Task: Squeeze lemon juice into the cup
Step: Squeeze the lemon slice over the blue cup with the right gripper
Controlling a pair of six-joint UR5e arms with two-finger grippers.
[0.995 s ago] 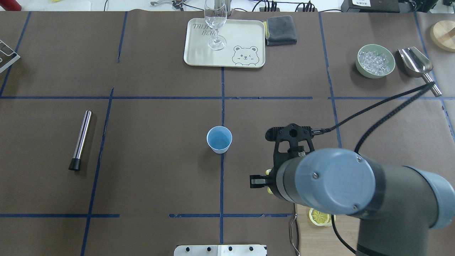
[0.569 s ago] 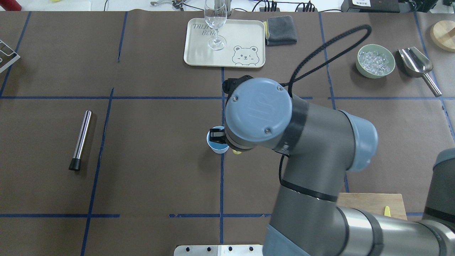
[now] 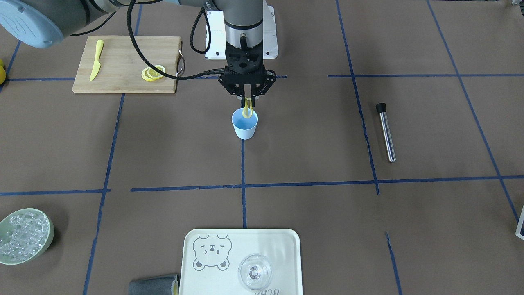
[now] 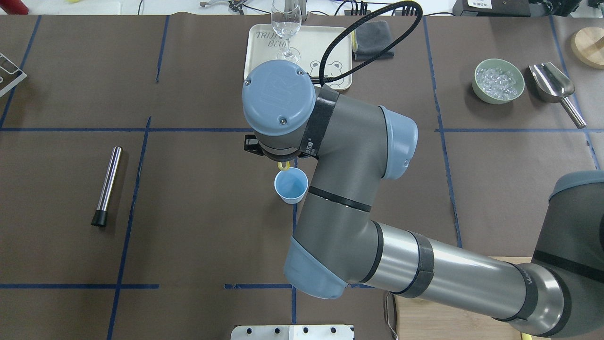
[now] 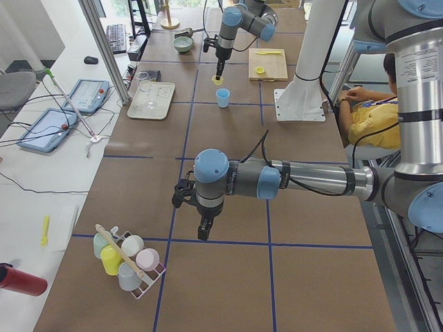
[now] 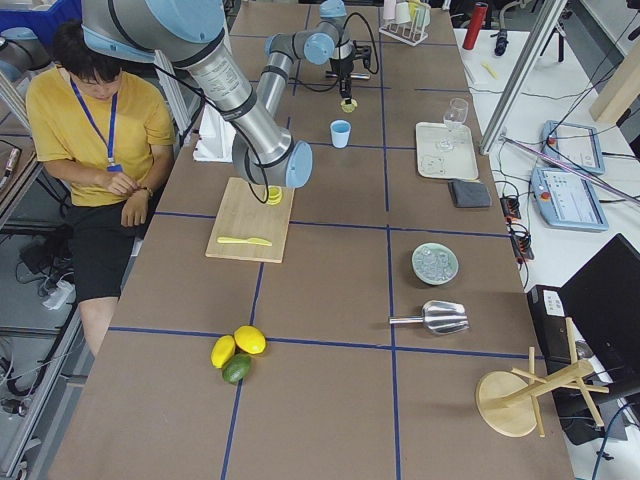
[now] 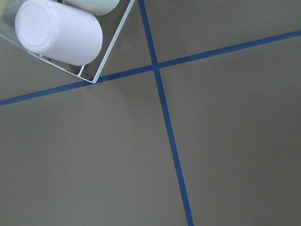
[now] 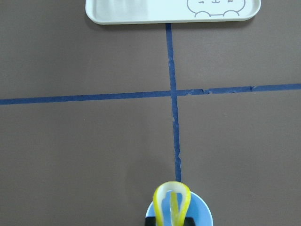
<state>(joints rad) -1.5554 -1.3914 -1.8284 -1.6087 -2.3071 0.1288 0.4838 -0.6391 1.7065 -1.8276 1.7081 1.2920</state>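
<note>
The light blue cup (image 3: 245, 126) stands at the table's middle, also in the overhead view (image 4: 291, 185). My right gripper (image 3: 247, 105) points down just above its mouth and is shut on the lemon slice (image 3: 247, 113), squeezed into a narrow folded loop. The right wrist view shows the folded lemon (image 8: 172, 201) over the cup's rim (image 8: 205, 213). In the overhead view only the slice's yellow edge (image 4: 283, 165) shows under the wrist. My left gripper (image 5: 203, 232) shows only in the exterior left view, far from the cup; I cannot tell whether it is open.
A cutting board (image 3: 123, 49) with more lemon slices (image 3: 152, 73) and a yellow knife (image 3: 96, 64) lies near the robot's base. A tray (image 3: 192, 266) with a clear glass (image 3: 254, 271), a bowl of ice (image 3: 24, 235), a metal tube (image 3: 386, 131) and a cup rack (image 5: 128, 259) stand around.
My right arm has swung from beside the cutting board to the cup, carrying the lemon slice. The wrist has turned and now hangs over the cup's far side.
</note>
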